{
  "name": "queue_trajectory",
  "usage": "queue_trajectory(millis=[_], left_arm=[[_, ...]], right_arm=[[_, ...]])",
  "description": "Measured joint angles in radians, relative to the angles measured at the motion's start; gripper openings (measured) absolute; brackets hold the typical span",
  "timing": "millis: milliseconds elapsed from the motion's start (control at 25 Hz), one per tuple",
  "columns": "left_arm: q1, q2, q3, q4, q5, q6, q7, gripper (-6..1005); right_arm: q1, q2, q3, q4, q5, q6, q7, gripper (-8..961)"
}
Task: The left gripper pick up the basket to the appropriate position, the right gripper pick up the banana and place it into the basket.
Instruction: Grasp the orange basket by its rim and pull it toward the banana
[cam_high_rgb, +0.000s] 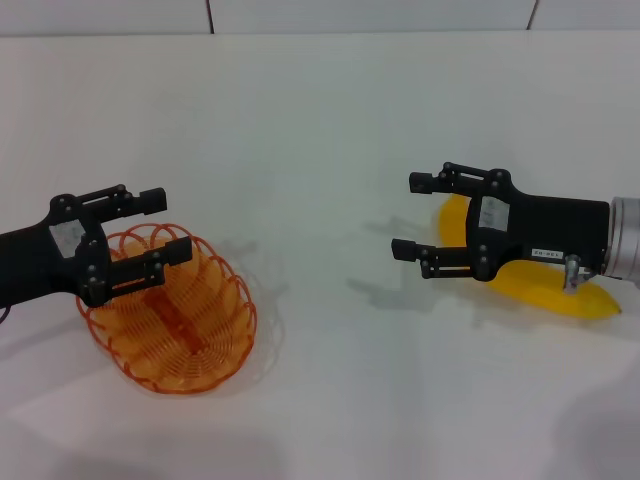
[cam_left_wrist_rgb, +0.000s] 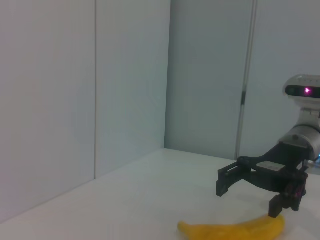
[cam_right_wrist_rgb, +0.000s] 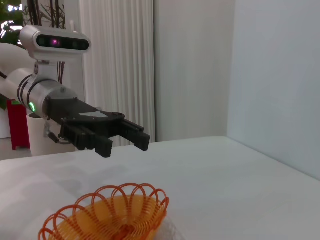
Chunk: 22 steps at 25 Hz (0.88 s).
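Note:
The orange wire basket (cam_high_rgb: 195, 335) lies on the white table at the left. My left gripper (cam_high_rgb: 172, 225) is open and empty, hovering over the basket's far left rim; the right wrist view shows the left gripper (cam_right_wrist_rgb: 124, 145) clear above the basket (cam_right_wrist_rgb: 107, 215). The yellow banana (cam_high_rgb: 545, 292) lies on the table at the right, partly hidden under my right gripper (cam_high_rgb: 404, 216). That gripper is open and empty, just above the banana. In the left wrist view the right gripper (cam_left_wrist_rgb: 245, 197) hangs over the banana (cam_left_wrist_rgb: 235, 231), one finger close to its end.
The white table (cam_high_rgb: 320, 130) stretches between the two arms and ends at a wall at the back. The other arm and its wrist camera show in each of the wrist views.

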<state>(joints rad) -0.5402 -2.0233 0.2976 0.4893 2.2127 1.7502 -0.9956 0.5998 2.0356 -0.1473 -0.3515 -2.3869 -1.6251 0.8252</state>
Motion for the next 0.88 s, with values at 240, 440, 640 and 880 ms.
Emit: queue_trajectory(millis=[240, 440, 640, 880], left_arm=[[-0.001, 0.0, 0.0, 0.0, 0.001, 0.0, -0.002, 679], [-0.001, 0.001, -0.004, 0.0, -0.002, 0.007, -0.01, 669], [0.006, 0.033, -0.043, 0.054, -0.037, 0.015, -0.207, 659], [-0.047, 0.206, 0.065, 0.183, -0.034, 0.085, -0.706, 648]], right_arm=[[0.0, 0.0, 0.0, 0.001, 0.0, 0.001, 0.0, 865], [0.001, 0.0, 0.0, 0.002, 0.0, 0.002, 0.0, 864], [-0.002, 0.0, 0.005, -0.001, 0.0, -0.004, 0.0, 864], [0.002, 0.0, 0.006, -0.001, 0.001, -0.005, 0.0, 864]])
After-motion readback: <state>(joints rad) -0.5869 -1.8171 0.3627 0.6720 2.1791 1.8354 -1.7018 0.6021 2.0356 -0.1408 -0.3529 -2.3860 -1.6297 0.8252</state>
